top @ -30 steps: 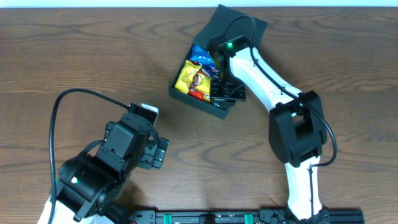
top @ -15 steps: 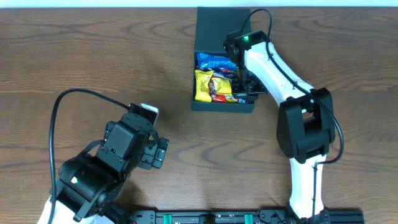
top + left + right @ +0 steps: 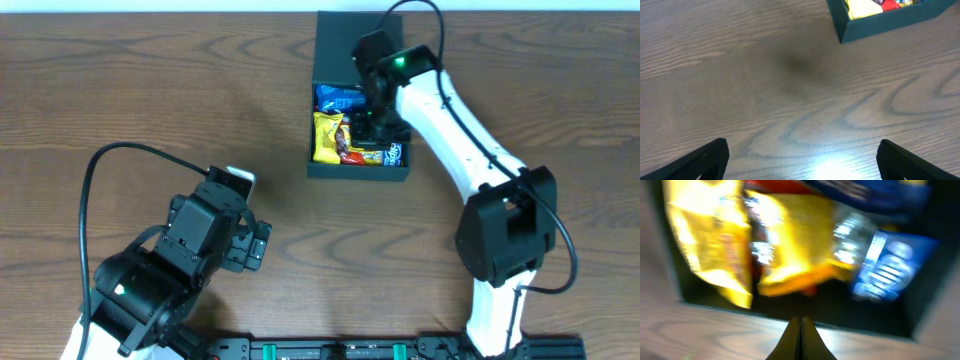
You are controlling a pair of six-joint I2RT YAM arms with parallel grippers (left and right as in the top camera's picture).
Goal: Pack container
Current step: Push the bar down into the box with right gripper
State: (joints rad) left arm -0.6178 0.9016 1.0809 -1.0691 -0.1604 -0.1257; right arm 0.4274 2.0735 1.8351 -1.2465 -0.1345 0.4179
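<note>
The container is a dark teal box standing square at the table's back, its flat lid open behind it. Yellow and blue snack packets lie inside, with another blue packet at the right. My right gripper hangs over the box's right half. In the right wrist view it is shut with nothing between the fingers, above the yellow and blue packets. My left gripper rests at the lower left, wide open over bare wood; a corner of the container shows far ahead.
The wooden table stretches left of the box. The left arm's black cable loops over the table at the left. The right arm arches from the front right over the box.
The container has turned from tilted to square with the table and shifted right. The right gripper has then moved up and back above it, uncovering the blue packet at the right. The left arm is still.
</note>
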